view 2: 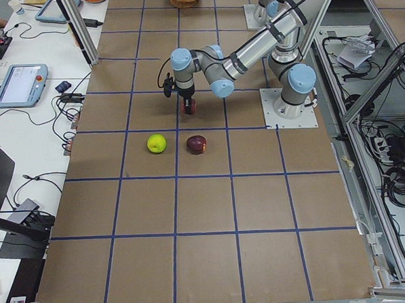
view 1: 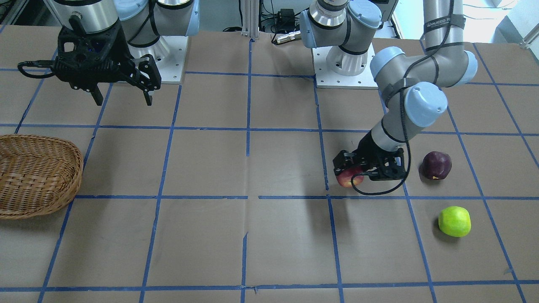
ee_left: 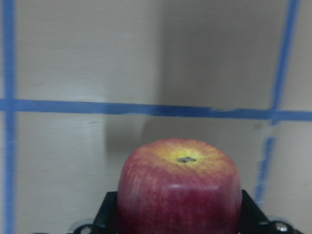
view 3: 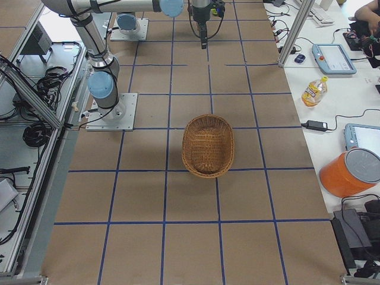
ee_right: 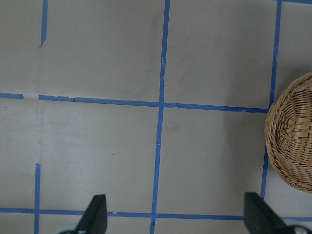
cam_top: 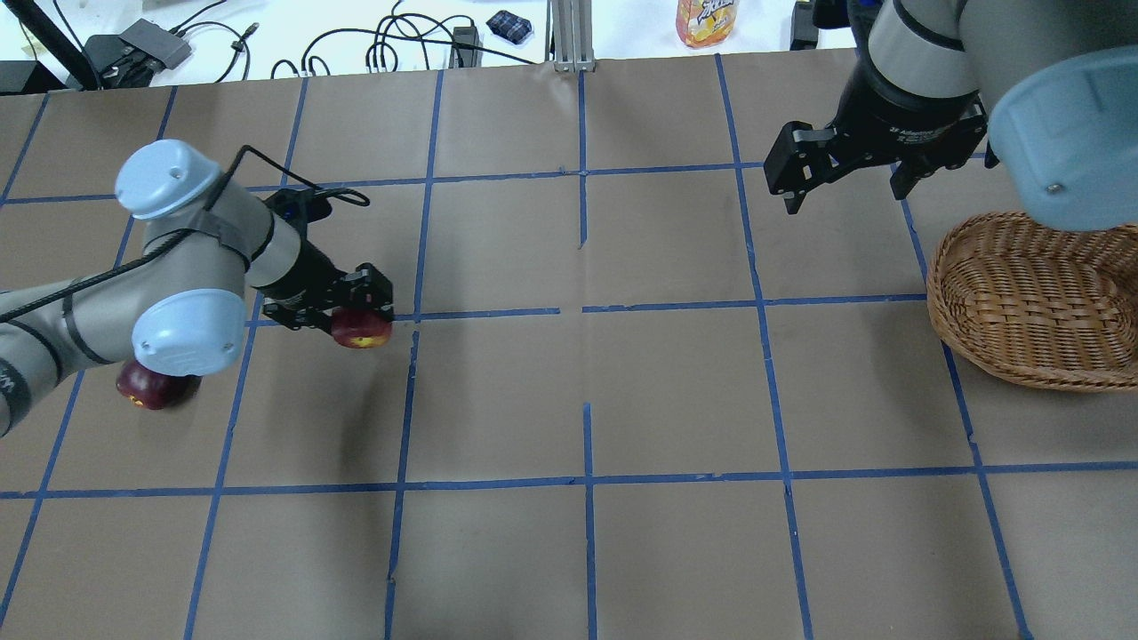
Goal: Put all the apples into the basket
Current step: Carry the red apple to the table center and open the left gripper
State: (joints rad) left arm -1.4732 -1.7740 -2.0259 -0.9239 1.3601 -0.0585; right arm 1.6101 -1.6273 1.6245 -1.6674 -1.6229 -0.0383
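Note:
My left gripper (view 1: 348, 172) is shut on the red apple (view 1: 350, 180) near the table's middle left. The left wrist view shows that apple (ee_left: 179, 187) filling the space between the fingers. The maroon apple (view 1: 437, 165) and the green apple (view 1: 454, 221) lie on the table past the left arm. In the overhead view the maroon apple (cam_top: 147, 386) is half hidden under the arm's elbow. The wicker basket (view 1: 38, 176) sits at the far right side and holds no apples (view 3: 208, 145). My right gripper (view 1: 123, 101) hangs open and holds nothing, beside the basket (cam_top: 1031, 302).
Brown paper with a blue tape grid (cam_top: 582, 311) covers the table. Both arm bases (view 1: 345, 63) stand at the robot's edge. A juice bottle (cam_top: 707, 18), cables and tablets lie on the side bench beyond the table. An orange bucket (view 3: 350, 172) stands off the table.

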